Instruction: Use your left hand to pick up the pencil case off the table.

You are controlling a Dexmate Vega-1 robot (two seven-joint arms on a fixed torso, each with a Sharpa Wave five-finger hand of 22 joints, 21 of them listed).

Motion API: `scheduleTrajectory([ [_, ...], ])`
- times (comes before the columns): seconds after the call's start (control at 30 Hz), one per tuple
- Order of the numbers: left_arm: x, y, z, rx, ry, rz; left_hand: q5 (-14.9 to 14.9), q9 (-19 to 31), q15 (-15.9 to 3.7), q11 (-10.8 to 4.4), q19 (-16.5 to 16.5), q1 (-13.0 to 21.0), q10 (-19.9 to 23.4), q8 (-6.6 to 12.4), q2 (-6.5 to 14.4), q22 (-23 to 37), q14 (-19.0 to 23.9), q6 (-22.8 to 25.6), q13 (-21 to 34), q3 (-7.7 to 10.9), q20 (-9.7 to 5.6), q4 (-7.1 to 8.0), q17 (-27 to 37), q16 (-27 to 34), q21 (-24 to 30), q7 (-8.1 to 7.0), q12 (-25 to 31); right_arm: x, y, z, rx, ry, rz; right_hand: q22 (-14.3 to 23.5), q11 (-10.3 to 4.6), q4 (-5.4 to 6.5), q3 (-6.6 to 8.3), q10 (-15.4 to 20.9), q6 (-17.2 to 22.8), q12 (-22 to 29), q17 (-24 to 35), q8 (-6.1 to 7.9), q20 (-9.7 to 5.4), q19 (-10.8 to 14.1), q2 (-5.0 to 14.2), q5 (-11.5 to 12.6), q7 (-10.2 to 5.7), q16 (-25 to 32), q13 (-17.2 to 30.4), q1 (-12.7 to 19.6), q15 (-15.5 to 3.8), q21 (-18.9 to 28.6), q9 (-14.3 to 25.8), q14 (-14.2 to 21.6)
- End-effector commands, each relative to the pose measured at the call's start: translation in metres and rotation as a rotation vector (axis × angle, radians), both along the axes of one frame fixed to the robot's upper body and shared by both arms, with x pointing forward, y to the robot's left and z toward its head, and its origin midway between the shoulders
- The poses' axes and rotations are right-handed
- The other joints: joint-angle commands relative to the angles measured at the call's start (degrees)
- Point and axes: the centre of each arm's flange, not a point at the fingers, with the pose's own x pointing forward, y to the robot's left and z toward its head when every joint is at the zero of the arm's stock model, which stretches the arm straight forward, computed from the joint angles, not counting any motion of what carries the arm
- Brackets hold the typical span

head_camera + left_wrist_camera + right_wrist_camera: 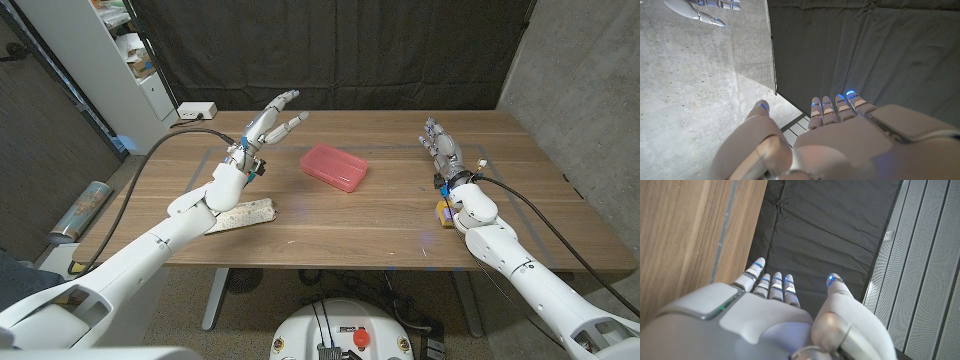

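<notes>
Head view: unlabelled pink pencil case (335,166) beside left robot hand (268,125)

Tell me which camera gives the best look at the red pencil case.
The head view: the pencil case lies whole and unobstructed on the table, near its middle, with the left hand raised beside it and apart from it. The left wrist view looks at wall and curtain, the right wrist view at table edge and curtain, neither at the case.

In front of me is a wooden table (400,215) with thin taped lines across its top. A flat pink pencil case (334,166) lies near the middle, set at a slant. At my left, near the front edge, lies a pale, rough-looking block (243,214). A white power strip (196,111) sits at the far left corner.
</notes>
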Motion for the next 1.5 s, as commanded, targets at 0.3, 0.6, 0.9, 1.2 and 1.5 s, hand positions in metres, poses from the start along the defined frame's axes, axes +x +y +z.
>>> scheduleTrajectory([
  [0.3, 0.0, -0.006, 0.007, 0.099, -0.019, 0.027, 0.59, 0.22, -0.07, -0.78, 0.8, 2.01, 0.54, 0.15, -0.23, 0.08, 0.77, 0.3, 0.05, 0.24, -0.21, -1.4, 0.09, -0.04, -0.22, -1.39, 0.03, 0.001, 0.006, 0.001, 0.013, -0.012, 0.0, 0.25, -0.16, -0.21, 0.12, 0.37, 0.63, 0.32, -0.05, 0.05, 0.07, -0.26, 0.34, 0.35, -0.1, 0.12, 0.19, -0.22, 0.15, 0.13, 0.32, -0.02],
  [0.6, 0.007, -0.015, 0.009, 0.174, -0.011, 0.036, 0.87, 0.24, -0.29, -1.06, 1.07, 2.97, 0.52, 0.02, -0.6, 0.06, 0.86, 0.09, 0.04, 0.34, -0.09, -2.18, 0.09, -0.16, -0.33, -1.45, -0.06, 0.002, 0.007, -0.001, 0.023, -0.01, -0.009, 0.25, -0.17, -0.23, 0.06, 0.4, 0.68, 0.33, -0.03, 0.05, 0.11, -0.3, 0.36, 0.33, -0.3, 0.15, 0.2, -0.3, 0.23, 0.14, 0.32, 0.04],
  [0.9, 0.014, -0.021, 0.014, 0.251, -0.02, 0.074, 1.23, 0.27, -0.49, -1.08, 1.47, 4.41, 0.3, -0.13, -1.18, 0.04, 0.87, -0.21, 0.04, 0.46, 0.18, -3.32, 0.08, -0.33, -0.46, -2.14, -0.26, 0.004, 0.008, 0.001, 0.03, -0.013, -0.015, 0.25, -0.16, -0.27, -0.01, 0.45, 0.79, 0.35, -0.01, 0.07, 0.18, -0.33, 0.41, 0.32, -0.37, 0.18, 0.2, -0.37, 0.27, 0.15, 0.32, 0.08],
  [1.2, 0.016, -0.026, 0.018, 0.288, -0.034, 0.089, 1.64, 0.3, -0.49, -1.27, 1.92, 5.86, 0.12, -0.19, -1.72, 0.04, 0.97, -0.38, 0.05, 0.58, 0.64, -4.42, 0.08, -0.43, -0.55, -2.19, -0.42, 0.008, 0.009, 0.004, 0.037, -0.017, -0.017, 0.25, -0.24, -0.33, -0.07, 0.59, 1.03, 0.4, 0.0, 0.14, 0.18, -0.3, 0.52, 0.3, -0.48, 0.26, 0.2, -0.37, 0.31, 0.18, 0.33, 0.24],
  [1.5, 0.016, -0.031, 0.02, 0.339, -0.036, 0.117, 2.01, 0.32, -0.51, -1.31, 2.27, 7.12, 0.07, -0.2, -2.17, 0.05, 0.97, -0.39, 0.06, 0.67, 1.13, -5.34, 0.09, -0.54, -0.63, -2.53, -0.51, 0.007, 0.005, 0.008, 0.042, -0.026, -0.022, 0.25, -0.22, -0.39, -0.17, 0.57, 1.07, 0.37, 0.03, 0.11, 0.21, -0.29, 0.54, 0.29, -0.52, 0.31, 0.2, -0.47, 0.29, 0.21, 0.33, 0.36],
])
